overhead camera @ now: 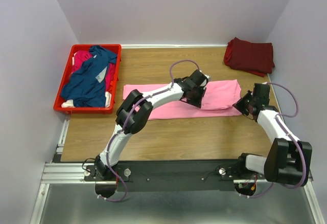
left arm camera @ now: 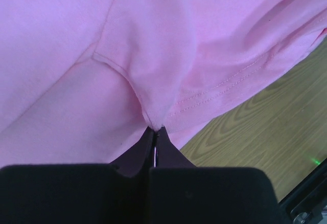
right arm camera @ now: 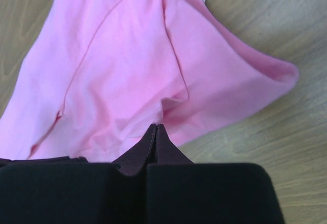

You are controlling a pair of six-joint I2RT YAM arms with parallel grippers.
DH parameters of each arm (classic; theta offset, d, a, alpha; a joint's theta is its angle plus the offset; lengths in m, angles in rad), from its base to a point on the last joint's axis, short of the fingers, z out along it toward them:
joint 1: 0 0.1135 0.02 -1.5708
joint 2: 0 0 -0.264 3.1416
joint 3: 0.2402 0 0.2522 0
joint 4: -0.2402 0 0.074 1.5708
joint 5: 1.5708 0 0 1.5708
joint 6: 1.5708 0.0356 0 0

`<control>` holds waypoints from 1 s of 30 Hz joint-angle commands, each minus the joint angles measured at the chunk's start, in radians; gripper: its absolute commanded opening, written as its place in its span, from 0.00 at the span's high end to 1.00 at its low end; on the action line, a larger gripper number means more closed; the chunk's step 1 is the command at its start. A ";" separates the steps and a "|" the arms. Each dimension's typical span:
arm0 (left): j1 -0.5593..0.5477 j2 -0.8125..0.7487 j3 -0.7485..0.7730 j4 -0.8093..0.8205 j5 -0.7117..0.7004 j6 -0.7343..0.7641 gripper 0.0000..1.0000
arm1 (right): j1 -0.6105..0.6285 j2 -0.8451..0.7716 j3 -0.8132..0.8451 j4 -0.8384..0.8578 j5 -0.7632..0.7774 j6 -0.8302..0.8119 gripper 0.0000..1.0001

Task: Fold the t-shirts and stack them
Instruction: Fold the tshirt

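On the far left of the desk (overhead camera: 168, 137) sits a red crate (overhead camera: 84, 110). A navy blue t-shirt (overhead camera: 89, 81) lies in a heap on top in the crate, and a magenta t-shirt (overhead camera: 80, 59) peeks out from under it at the back. In the middle of the desk lies the light pink t-shirt (overhead camera: 222, 93), spread out in a long flat strip from left to right. The left arm reaches over it. The left end effector (left arm camera: 156, 130) is closed and pinches a fold of the pink cloth near a stitched hem, a little way in from the strip's right end. The right end effector (right arm camera: 156, 127) is closed too, and it pinches the pink cloth at the strip's right end. Far right, in the back corner of the desk, the dark maroon t-shirt (overhead camera: 249, 55) lies folded in a neat pile, well apart from the pink one.
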 commanded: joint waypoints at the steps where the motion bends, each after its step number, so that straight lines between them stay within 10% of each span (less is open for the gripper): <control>1: 0.028 0.019 0.053 -0.006 0.070 -0.016 1.00 | -0.009 0.055 0.066 -0.036 0.033 -0.022 0.99; 16: 0.089 0.098 0.140 -0.006 0.237 -0.054 1.00 | -0.008 0.317 0.282 -0.030 0.029 -0.045 0.99; 26: 0.135 -0.038 -0.004 0.032 0.210 -0.046 0.37 | -0.008 0.427 0.368 -0.027 0.011 -0.068 0.99; 30: 0.154 -0.108 -0.065 0.040 0.173 -0.033 0.34 | -0.008 0.467 0.401 -0.028 -0.007 -0.070 0.96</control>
